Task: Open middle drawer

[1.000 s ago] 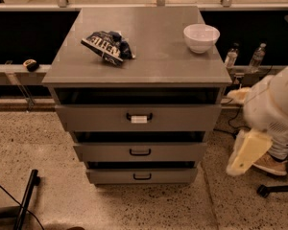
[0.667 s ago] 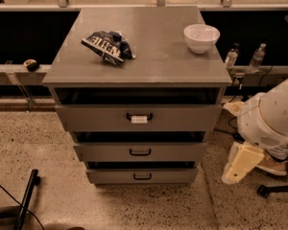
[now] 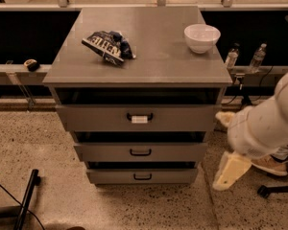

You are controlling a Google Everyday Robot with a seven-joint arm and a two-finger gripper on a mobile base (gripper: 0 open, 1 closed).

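Right of the cabinet (image 3: 156, 61), low near the floor, my gripper (image 3: 229, 171) hangs well apart from the middle drawer (image 3: 103, 152), spread wide open; I judge this the approach, reaching its black loop handle (image 3: 140, 152) next.

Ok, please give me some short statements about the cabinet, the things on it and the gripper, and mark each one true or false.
1. The white bowl stands on the cabinet top, toward the right. True.
2. The gripper grasps the handle of the middle drawer. False: it hangs low to the right of the cabinet, apart from that handle.
3. The top drawer carries a white tag on its handle. True.
4. The snack bag lies inside a drawer. False: it lies on the cabinet top, toward the left.
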